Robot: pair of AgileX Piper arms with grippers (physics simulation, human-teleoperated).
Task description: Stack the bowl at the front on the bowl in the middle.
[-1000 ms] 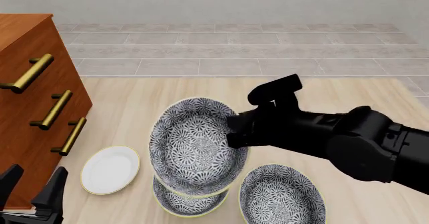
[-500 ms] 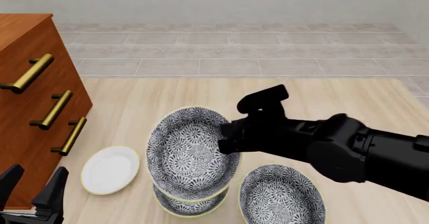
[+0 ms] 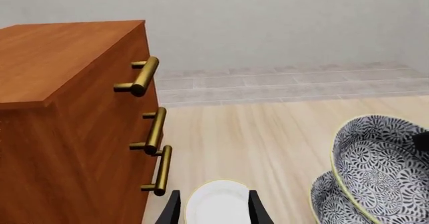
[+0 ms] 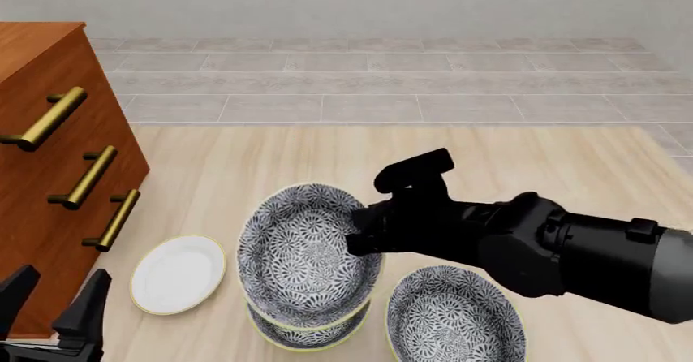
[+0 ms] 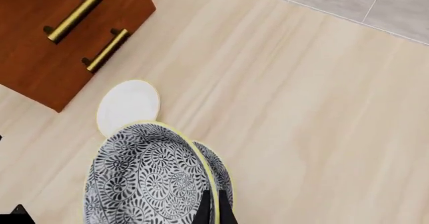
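The bowl at the front [image 4: 303, 252], grey-and-white floral with a pale yellow rim, hangs tilted with my right gripper [image 4: 355, 234] shut on its right rim. Directly under it sits the bowl in the middle [image 4: 308, 335], only its front edge showing. In the right wrist view the fingers [image 5: 204, 210] pinch the held bowl's [image 5: 144, 184] rim, and the lower bowl [image 5: 219, 176] peeks out beside it. My left gripper [image 4: 54, 299] stands open at the front left, holding nothing. In its own view the left gripper [image 3: 214, 214] frames the white plate [image 3: 218, 204].
A third floral bowl [image 4: 455, 313] sits at the front right. A small white plate [image 4: 178, 274] lies left of the bowls. A wooden dresser [image 4: 54, 175] with brass handles stands at the left. Bare table lies beyond the bowls.
My right gripper has come down and slightly left with the bowl, which now hangs closer over the lower bowl. The left arm has not moved.
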